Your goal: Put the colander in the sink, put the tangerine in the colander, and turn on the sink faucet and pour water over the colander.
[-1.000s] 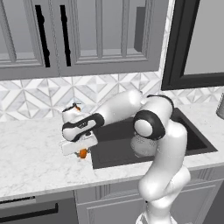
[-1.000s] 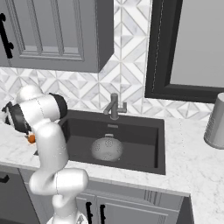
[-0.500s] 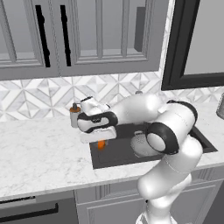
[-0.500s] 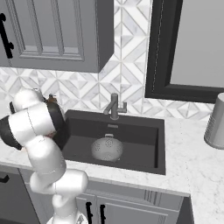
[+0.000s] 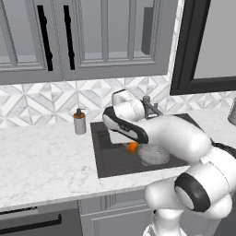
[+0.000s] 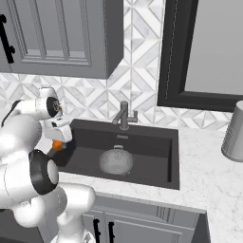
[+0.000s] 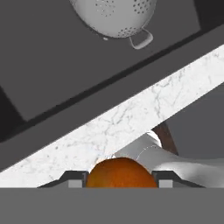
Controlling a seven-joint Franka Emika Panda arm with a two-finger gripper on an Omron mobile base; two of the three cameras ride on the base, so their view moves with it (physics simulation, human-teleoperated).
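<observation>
While the fruit hangs in my grip over the basin, the stock stands as listed.

Gripper [image 7: 120,183]: mine, jaws about half open and closed on the tangerine, 1 finger at each side of it, so it rides with me and cannot roll off.

Tangerine [image 7: 121,173]: clamped between my 2 fingers [image 7: 75,178], clear of any surface; in the left base view it sits over the sink just left of the colander, above the sink floor. Carried high, by my judgement, so it clears the colander rim on the way in.

Colander [image 6: 116,160]: upright on the sink floor, below the faucet, bowl facing up, 1 loop handle toward the far wall. Set there so the fruit can drop in and water can fall through the holes.

Sink [image 6: 153,142]: dark basin let into the marble counter; step 1 of 3 reads as done, since the colander is in it.

Sink faucet [image 6: 124,115]: upright at the far rim of the sink, spout angled over the colander; no water seen running.

Soap dispenser [image 5: 79,121]: on the counter left of the sink, well apart from my path.

Canister [image 6: 234,132]: grey, far right on the counter, not part of the job.

Step in hand: 2 of 3, by my judgement; the tangerine needs to move right, over the bowl, before I let go.
</observation>
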